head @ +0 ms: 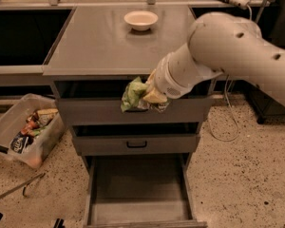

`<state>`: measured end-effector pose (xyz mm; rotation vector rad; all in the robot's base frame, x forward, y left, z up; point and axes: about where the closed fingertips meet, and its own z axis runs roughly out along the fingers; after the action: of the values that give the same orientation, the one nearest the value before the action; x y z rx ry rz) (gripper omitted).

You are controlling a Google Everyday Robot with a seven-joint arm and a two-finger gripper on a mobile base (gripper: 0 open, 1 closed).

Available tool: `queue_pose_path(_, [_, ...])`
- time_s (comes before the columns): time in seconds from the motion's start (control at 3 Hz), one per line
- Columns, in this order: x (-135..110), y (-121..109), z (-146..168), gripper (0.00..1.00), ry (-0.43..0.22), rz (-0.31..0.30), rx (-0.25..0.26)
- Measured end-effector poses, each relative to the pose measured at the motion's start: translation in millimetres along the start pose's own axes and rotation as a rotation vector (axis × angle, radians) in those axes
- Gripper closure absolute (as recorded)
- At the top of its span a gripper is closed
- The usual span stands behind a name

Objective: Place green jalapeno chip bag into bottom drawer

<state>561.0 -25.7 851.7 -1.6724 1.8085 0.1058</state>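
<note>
The green jalapeno chip bag (133, 94) is a crinkled light-green foil bag. It hangs in my gripper (151, 98) in front of the top drawer's face, just below the counter's front edge. The gripper is shut on the bag's right side, at the end of my large white arm (218, 56) reaching in from the right. The bottom drawer (137, 208) is pulled out below, a deep plain grey tray, open and empty. The bag is well above it, over its rear part.
A white bowl (141, 19) stands on the grey counter (95, 46) at the back. The middle drawer (135, 144) has a black handle. A clear bin of snack packets (26, 132) sits on the floor at left. A cable (228, 122) trails at right.
</note>
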Motion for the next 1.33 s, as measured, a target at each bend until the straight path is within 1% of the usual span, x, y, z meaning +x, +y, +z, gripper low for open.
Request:
queue_pose_path(0.33, [19, 58, 28, 1.00, -0.086, 0.134, -0.026])
queue_pose_path(0.67, [48, 120, 62, 1.00, -0.167, 0.297, -0.043])
queue_pose_path(1.0, [65, 137, 71, 1.00, -0.158, 0.334, -0.017])
queue_pose_path(1.33, [65, 137, 71, 1.00, -0.158, 0.333, -0.017])
